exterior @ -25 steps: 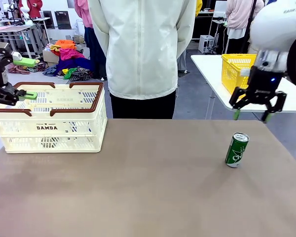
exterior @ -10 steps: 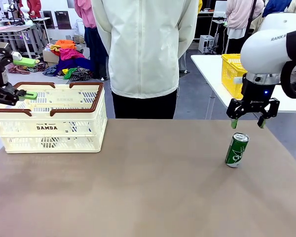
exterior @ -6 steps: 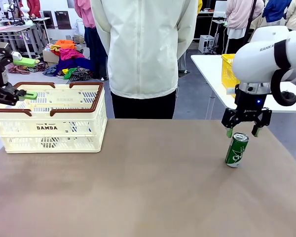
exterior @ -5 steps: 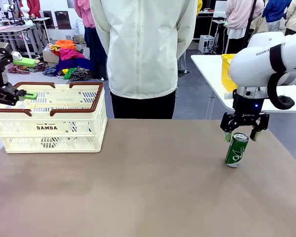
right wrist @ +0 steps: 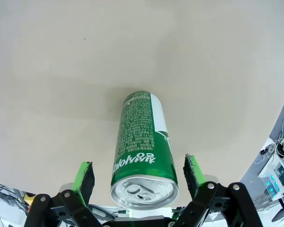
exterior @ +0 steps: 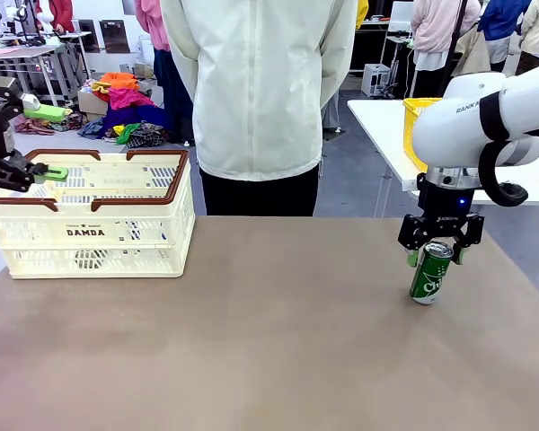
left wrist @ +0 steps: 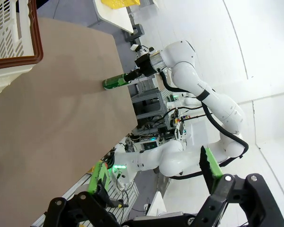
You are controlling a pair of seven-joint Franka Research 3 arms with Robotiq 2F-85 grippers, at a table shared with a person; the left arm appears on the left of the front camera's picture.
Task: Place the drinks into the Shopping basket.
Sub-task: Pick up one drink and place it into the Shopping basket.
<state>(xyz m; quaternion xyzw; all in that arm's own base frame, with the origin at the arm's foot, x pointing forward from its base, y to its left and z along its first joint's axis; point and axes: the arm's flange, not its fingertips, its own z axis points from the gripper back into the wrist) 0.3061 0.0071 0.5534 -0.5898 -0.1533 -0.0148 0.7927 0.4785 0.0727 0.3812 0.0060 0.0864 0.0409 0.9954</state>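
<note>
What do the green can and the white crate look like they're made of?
The green can looks like thin metal, probably aluminium: bare silver top with a pull tab, glossy printed sides. The white crate looks like moulded plastic, matte cream with slatted walls and a brown-red rim.

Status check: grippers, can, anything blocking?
Right gripper open, straddling upright green can. Left gripper open at Shopping basket. Nothing in the way.
</note>
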